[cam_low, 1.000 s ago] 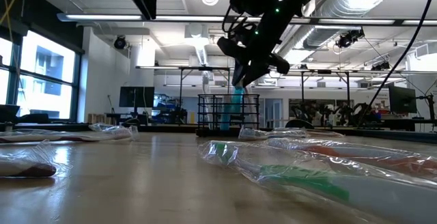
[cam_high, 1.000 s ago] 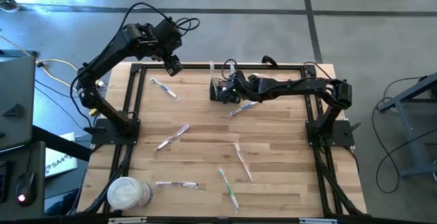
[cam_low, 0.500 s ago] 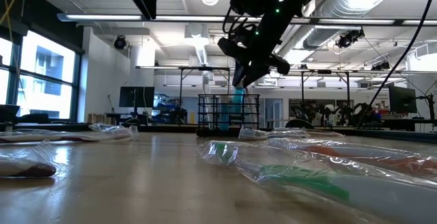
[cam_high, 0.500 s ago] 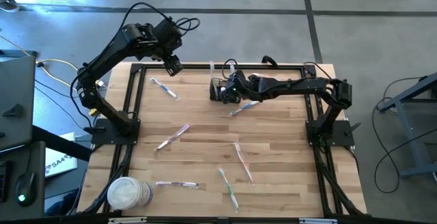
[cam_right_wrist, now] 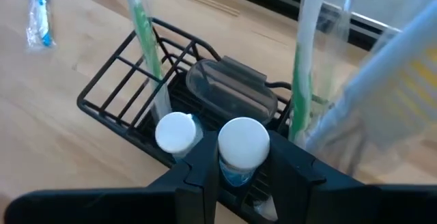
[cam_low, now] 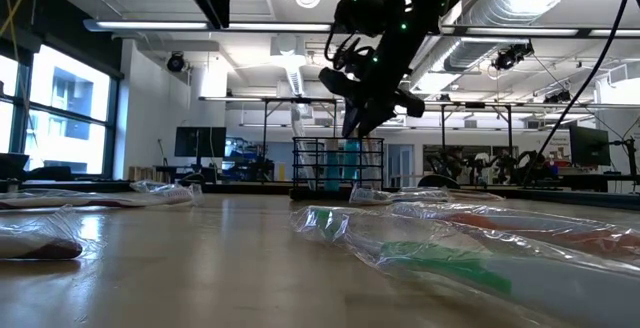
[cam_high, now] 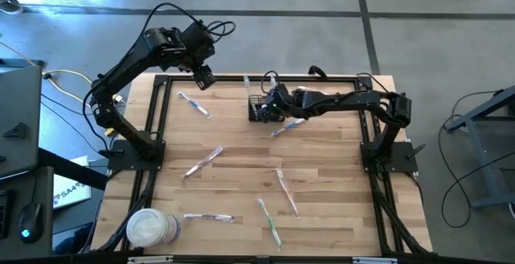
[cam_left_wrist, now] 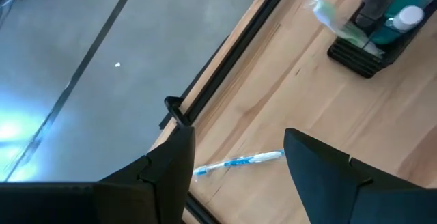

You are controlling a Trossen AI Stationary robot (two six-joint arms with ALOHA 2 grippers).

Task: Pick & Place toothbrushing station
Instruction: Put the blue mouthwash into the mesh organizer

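The left gripper (cam_high: 204, 78) hangs half open above the table's (cam_high: 241, 183) far left edge, holding nothing. The table is pale wood planks in a black metal frame. A round white tub (cam_high: 150, 229) sits at its near left corner; wrapped toothbrushes (cam_high: 203, 161) in crinkled clear plastic lie scattered. Writing on a white card left of the table is partly readable. The basket (cam_right_wrist: 130, 101), boxy black wire, stands mid-far. The right gripper (cam_right_wrist: 243, 157) reaches into it, pinching a white-capped bottle (cam_right_wrist: 242, 142).
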